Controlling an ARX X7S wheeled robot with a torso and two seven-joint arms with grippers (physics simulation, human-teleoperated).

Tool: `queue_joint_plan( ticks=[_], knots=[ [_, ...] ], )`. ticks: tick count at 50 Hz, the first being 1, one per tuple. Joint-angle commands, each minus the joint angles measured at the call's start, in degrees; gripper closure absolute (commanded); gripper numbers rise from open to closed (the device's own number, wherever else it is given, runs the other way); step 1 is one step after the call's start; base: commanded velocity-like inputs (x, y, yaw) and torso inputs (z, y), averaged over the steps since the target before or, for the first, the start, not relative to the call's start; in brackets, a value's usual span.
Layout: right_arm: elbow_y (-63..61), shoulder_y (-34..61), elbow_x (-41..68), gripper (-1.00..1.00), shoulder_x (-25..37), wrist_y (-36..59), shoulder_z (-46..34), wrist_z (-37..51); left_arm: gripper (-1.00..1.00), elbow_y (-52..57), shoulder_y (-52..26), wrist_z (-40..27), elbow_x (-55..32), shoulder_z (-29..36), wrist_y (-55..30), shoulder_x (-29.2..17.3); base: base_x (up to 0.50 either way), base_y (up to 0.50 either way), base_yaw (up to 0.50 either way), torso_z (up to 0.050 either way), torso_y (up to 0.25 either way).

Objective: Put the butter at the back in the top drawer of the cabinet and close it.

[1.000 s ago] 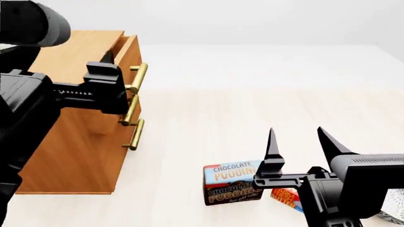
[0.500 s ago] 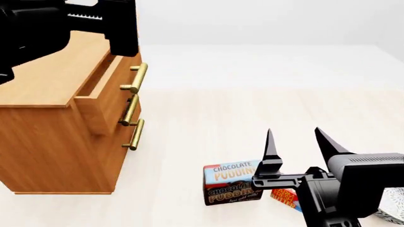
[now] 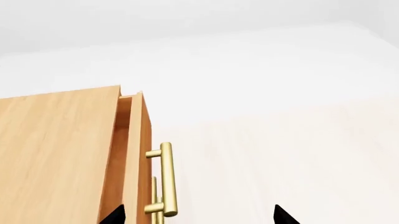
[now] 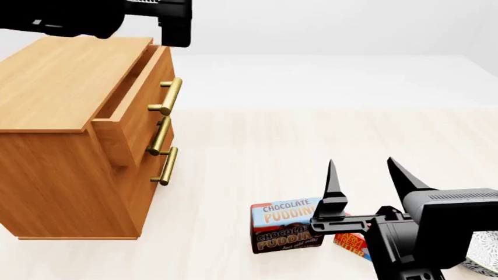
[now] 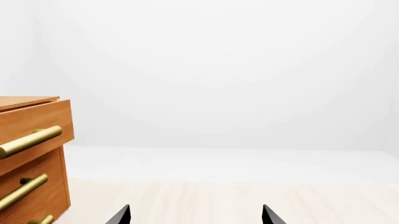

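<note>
The light-brown cabinet (image 4: 62, 146) stands at the left, and its top drawer (image 4: 149, 81) is pulled partly out, a dark gap showing behind the drawer front. The drawer's brass handle (image 3: 167, 179) lies between the wide-apart fingertips of my open left gripper (image 3: 199, 217), which hovers above and touches nothing. In the head view that arm is a black block (image 4: 172, 20) over the cabinet's top. The butter (image 4: 351, 244) lies on the floor just right of the pudding box, mostly hidden by my right gripper (image 4: 362, 163). That gripper is open and empty, with its fingers pointing up.
A blue-and-brown chocolate pudding box (image 4: 285, 224) lies on the pale floor just left of the butter. A white patterned object (image 4: 484, 254) peeks in at the bottom right corner. The two lower drawers (image 4: 160, 154) are shut. In the right wrist view the cabinet (image 5: 31, 154) sits at the left edge.
My left arm has moved forward and now sits high above the cabinet. The drawer stays pulled out. The right gripper has hardly moved.
</note>
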Motion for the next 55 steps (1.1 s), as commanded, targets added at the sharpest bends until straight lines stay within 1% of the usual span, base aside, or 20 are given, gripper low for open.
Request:
queue_joint_plan(
  ticks=[1,9,17,25,55],
  knots=[
    [0.09,-0.14,0.59,-1.00,0.68,-0.42,-0.26,0.58,-1.00,-8.43,2.54,2.38,0.98,1.41,-3.24,4.59,0.00,0.00,0.00,0.000,0.000],
    [0.29,-0.20,0.96,-1.00,1.09,-0.74,-0.46,0.91,-1.00,-10.92,4.22,3.23,1.99,2.13,-3.72,5.62,0.00,0.00,0.00,0.000,0.000],
    [0.34,-0.19,1.36,-1.00,1.47,-0.95,-0.67,1.32,-1.00,-11.43,5.23,2.09,2.79,2.80,-3.59,6.25,0.00,0.00,0.00,0.000,0.000],
    [0.44,-0.17,1.70,-1.00,1.83,-1.22,-0.82,1.72,-1.00,-12.69,6.63,2.34,3.93,3.56,-3.80,6.77,0.00,0.00,0.00,0.000,0.000],
    [0.96,-0.05,2.48,-1.00,3.02,-2.33,-1.91,3.07,-1.00,-18.17,10.16,4.82,6.56,5.05,-4.76,8.93,0.00,0.00,0.00,0.000,0.000]
  ],
)
